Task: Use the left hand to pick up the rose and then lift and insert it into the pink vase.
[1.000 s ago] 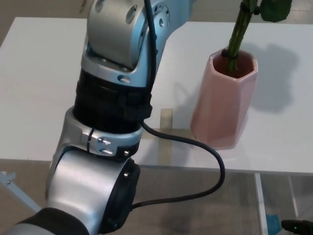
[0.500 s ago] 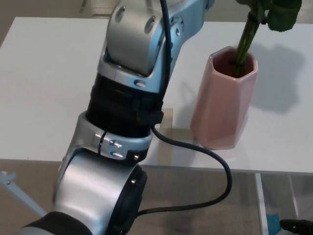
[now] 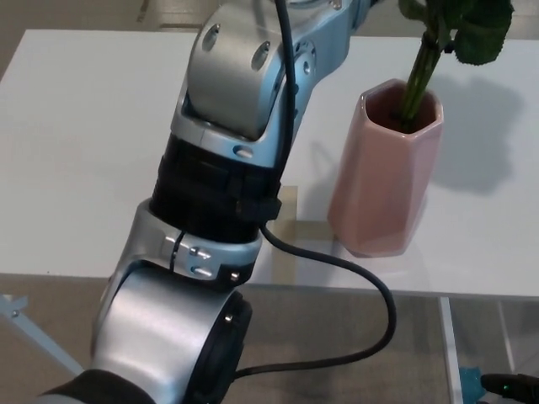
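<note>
- The silver and black left arm [image 3: 215, 210] filled the foreground beside the faceted pink ceramic vase [image 3: 386, 168], its hand out of frame above, so its grip could not be told
- The green rose stem [image 3: 418, 76] stood in the vase mouth, leaves above
- The vase stood near the white table [image 3: 76, 151] front edge, bare tabletop beyond
- A black cable [image 3: 354, 278] looped below

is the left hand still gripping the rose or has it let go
Cannot be told: the left hand is out of frame above the picture. The rose stem stands in the pink vase, leaning right, with only the left arm visible.
</note>
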Available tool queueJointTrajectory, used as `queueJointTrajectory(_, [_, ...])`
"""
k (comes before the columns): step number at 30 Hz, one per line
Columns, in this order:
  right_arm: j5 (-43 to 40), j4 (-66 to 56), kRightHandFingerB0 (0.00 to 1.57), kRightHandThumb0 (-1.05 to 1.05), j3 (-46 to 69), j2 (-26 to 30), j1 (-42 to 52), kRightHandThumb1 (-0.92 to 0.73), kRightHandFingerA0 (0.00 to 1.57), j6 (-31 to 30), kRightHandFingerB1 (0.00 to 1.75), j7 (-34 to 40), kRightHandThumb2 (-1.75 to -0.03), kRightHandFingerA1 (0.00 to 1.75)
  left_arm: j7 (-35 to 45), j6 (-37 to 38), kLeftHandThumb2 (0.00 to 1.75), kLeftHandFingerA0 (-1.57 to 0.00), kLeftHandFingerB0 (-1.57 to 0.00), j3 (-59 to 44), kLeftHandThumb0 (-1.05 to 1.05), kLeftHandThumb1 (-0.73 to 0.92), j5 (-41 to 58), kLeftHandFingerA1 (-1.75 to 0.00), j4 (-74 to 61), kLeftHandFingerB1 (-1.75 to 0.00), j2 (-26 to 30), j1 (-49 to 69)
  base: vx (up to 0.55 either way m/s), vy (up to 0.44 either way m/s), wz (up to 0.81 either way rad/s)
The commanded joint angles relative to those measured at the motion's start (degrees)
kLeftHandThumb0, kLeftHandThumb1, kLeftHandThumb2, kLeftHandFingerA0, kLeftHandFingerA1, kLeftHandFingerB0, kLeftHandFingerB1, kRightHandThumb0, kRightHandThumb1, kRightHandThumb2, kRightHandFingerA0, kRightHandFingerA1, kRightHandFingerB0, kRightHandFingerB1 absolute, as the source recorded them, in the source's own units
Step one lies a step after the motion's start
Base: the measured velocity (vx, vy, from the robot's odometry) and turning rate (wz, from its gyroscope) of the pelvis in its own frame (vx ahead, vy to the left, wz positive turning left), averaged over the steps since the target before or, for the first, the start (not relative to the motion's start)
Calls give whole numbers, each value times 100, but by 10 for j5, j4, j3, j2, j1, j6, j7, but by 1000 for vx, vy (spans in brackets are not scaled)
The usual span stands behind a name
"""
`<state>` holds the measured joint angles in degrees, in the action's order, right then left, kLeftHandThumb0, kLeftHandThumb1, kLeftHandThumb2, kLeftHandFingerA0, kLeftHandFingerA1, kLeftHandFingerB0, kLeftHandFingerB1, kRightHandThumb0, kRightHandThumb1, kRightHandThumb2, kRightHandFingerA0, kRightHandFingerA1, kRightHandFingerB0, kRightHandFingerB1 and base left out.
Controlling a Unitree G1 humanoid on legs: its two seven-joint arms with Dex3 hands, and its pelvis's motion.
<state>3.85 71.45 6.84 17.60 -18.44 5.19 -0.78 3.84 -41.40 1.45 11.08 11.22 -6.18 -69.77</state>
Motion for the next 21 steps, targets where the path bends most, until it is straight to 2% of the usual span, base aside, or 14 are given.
queueJointTrajectory(1, [-2,1,55,-28,0,4,4,-65,65,-5,40,-3,-59,43,-7,15,65,-105,-81,6,-17,84,-8,-132,-11,-89,-10,26,0,0,0])
queueJointTrajectory(16, [-3,2,55,-28,0,6,3,-66,64,-4,39,-12,-59,43,3,34,67,-105,-75,19,-18,82,-19,-134,-19,-91,-5,72,0,0,0])
queueJointTrajectory(21, [-2,3,55,-28,0,6,4,-65,64,-4,40,-11,-59,43,4,30,65,-105,-77,19,-17,85,-19,-129,-17,-90,-3,76,0,0,0])
